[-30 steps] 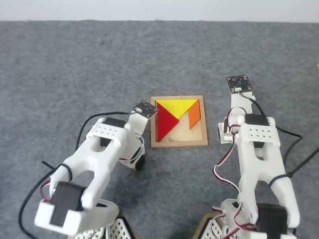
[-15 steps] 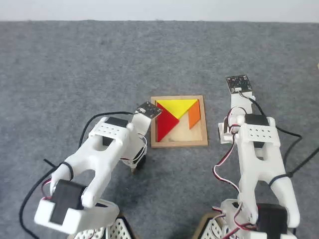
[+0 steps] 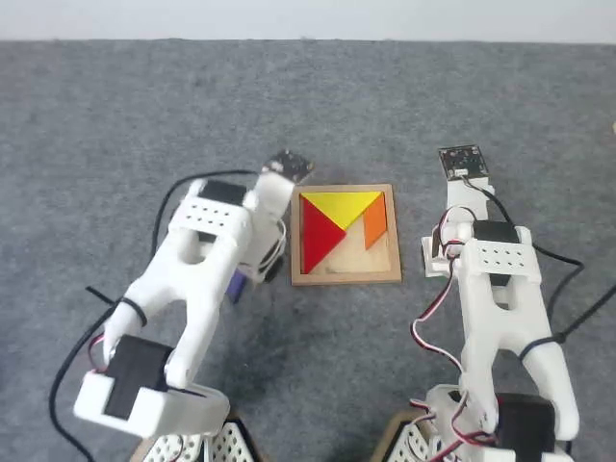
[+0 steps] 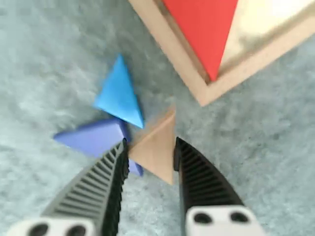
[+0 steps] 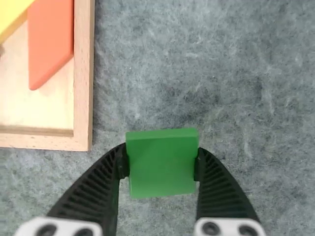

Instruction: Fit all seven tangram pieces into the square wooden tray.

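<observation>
The square wooden tray (image 3: 346, 279) holds a red triangle (image 3: 318, 236), a yellow triangle (image 3: 342, 205) and an orange parallelogram (image 3: 375, 221). My left gripper (image 4: 150, 144) is by the tray's near left corner (image 4: 197, 83), shut on a tan triangle (image 4: 156, 150). A light blue triangle (image 4: 119, 93) and a purple-blue triangle (image 4: 93, 137) lie on the carpet just beyond it. The purple-blue triangle (image 3: 234, 282) peeks out beside the left arm. My right gripper (image 5: 161, 160) is shut on a green square (image 5: 161, 162), on the carpet right of the tray's rim (image 5: 83, 73).
Grey carpet covers the whole table, with open room behind and to both sides of the tray. The lower right part of the tray floor (image 3: 361, 262) is bare wood. Cables trail from both arms near the front edge.
The left arm has swung forward from the near carpet to the tray's left side, uncovering the purple-blue triangle. The right arm has kept still.
</observation>
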Motion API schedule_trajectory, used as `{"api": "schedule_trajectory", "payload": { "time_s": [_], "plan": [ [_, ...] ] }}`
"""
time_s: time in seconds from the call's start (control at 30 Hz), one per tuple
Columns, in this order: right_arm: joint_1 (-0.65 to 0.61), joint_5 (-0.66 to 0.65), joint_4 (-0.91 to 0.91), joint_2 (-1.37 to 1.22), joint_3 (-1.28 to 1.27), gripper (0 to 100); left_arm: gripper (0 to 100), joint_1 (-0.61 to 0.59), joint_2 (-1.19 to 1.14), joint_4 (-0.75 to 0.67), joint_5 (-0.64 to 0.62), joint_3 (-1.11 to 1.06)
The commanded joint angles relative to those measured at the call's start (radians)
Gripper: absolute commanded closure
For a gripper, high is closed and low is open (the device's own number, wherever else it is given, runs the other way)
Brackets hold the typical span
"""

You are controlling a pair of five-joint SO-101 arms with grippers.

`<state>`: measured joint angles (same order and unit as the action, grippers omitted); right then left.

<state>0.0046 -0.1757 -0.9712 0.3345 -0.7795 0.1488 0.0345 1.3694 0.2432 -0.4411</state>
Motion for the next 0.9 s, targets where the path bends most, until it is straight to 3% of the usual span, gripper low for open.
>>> {"api": "schedule_trajectory", "payload": {
  "time_s": [0.0,0.23,0.43,0.87],
  "plan": [
    [0.016,0.014,0.015,0.047,0.005,92.4,93,0.052,0.002,0.02,-0.021,0.13],
    [0.03,0.038,0.012,0.047,0.003,92.4,93,0.241,-0.012,-0.101,-0.236,0.189],
    [0.093,0.051,0.013,0.047,0.003,92.4,93,0.313,-0.226,-0.143,-0.371,0.311],
    [0.09,0.051,0.013,0.047,0.003,92.4,91,0.315,-0.641,-0.08,-0.417,0.743]
  ]
}}
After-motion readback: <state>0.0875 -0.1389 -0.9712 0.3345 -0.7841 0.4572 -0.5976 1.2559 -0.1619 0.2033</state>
